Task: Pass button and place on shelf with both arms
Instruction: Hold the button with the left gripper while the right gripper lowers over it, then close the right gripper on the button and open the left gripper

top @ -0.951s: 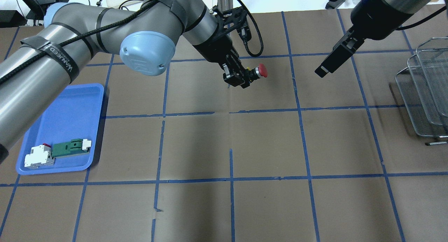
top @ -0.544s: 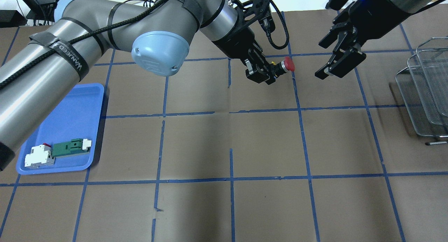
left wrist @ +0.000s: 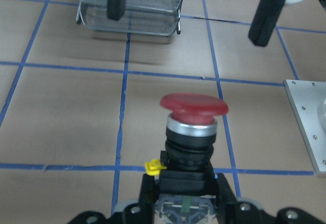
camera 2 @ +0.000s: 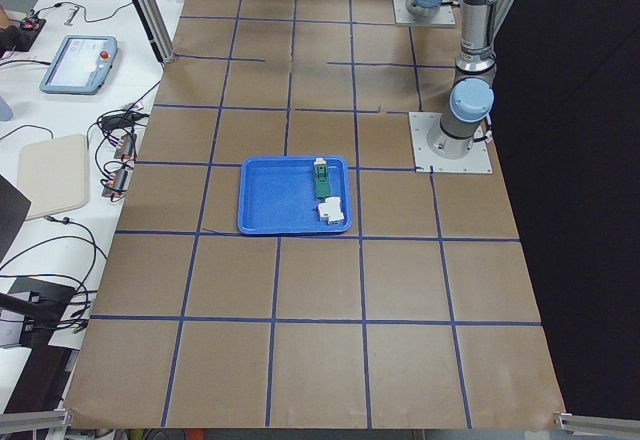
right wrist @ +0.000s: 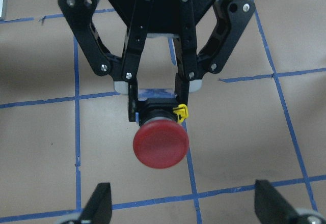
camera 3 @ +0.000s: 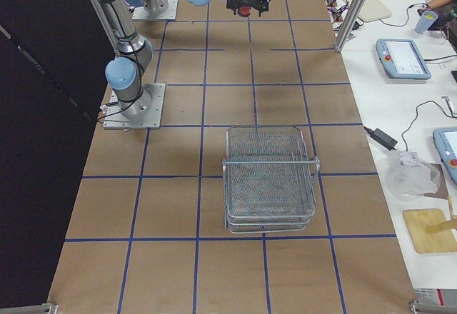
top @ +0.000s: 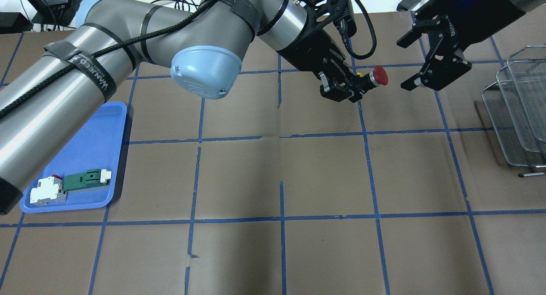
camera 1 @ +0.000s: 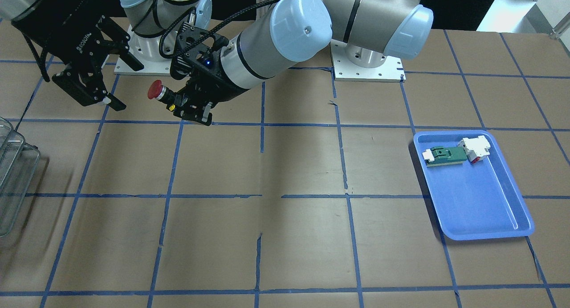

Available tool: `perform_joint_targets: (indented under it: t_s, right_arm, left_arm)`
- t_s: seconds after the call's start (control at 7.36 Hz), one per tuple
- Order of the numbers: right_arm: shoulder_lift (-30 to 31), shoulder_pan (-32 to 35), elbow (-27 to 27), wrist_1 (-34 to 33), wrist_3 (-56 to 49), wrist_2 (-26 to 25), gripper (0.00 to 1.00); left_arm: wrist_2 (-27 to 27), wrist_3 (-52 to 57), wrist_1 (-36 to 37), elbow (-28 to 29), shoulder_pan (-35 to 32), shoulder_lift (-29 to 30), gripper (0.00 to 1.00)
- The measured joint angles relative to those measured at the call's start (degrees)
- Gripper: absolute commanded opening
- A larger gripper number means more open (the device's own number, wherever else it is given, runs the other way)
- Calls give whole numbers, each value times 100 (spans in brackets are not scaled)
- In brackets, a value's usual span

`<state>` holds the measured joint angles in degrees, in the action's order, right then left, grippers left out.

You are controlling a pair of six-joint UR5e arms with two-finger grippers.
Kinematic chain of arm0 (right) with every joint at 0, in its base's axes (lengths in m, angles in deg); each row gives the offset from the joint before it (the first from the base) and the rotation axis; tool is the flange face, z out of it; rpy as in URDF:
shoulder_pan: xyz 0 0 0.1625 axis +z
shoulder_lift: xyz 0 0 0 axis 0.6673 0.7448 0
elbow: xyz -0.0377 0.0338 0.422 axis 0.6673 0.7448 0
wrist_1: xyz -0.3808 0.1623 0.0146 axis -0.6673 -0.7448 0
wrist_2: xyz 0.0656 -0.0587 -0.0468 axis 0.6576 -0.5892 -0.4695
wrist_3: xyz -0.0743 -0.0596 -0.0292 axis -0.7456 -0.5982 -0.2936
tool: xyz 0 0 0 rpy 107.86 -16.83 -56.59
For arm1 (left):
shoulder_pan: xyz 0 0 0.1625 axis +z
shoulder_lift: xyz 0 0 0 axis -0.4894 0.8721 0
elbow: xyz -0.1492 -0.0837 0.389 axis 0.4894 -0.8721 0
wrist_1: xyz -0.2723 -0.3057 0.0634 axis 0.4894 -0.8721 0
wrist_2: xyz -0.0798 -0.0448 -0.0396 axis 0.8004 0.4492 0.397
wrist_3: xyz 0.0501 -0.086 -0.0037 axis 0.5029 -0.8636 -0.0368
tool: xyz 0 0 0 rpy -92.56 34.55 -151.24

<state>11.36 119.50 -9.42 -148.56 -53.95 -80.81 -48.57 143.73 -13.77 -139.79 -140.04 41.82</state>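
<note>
The button (top: 378,76) is in the air over the far middle of the table (top: 324,175). It lies on its side with its red mushroom cap pointing toward my right arm. My left gripper (top: 353,87) has both fingers closed on the button's short black body. The cap and silver collar stick out past the fingertips, and a small yellow tab shows beside one finger. My right gripper (top: 402,66) hangs just beside the cap, facing it, with its fingers spread wide and holding nothing. The cap is not yet in the gap between them. From the right wrist camera I see the cap centred ahead of the two fingertips. The shelf (top: 518,116), a silvery wire-mesh rack of stacked tiers, stands on the table at the robot's right end, well apart from both grippers. At the opposite end a blue tray (top: 85,150) holds a white block (top: 45,190) and a green-and-white piece (top: 85,180), lying side by side in one corner
</note>
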Motion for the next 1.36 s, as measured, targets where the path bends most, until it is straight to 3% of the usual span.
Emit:
perform_joint_targets:
  t_s: [0.41,1.09,1.22,1.36]
  right_arm:
    - [216,-15,-204,233,-107,422,100]
    - [259,-7,-347,263,-151,470,100]
    - [257,-1,-372,260,-142,489,85]
    - [261,3,-408,250,-128,506,37]
  left_arm:
    - [206,-61,170,-48,-9,-2,0]
    - [243,-116,223,-63,-23,-71,0]
    - [244,-123,223,-65,-29,-94,0]
    - [246,-137,221,-68,-35,-117,0]
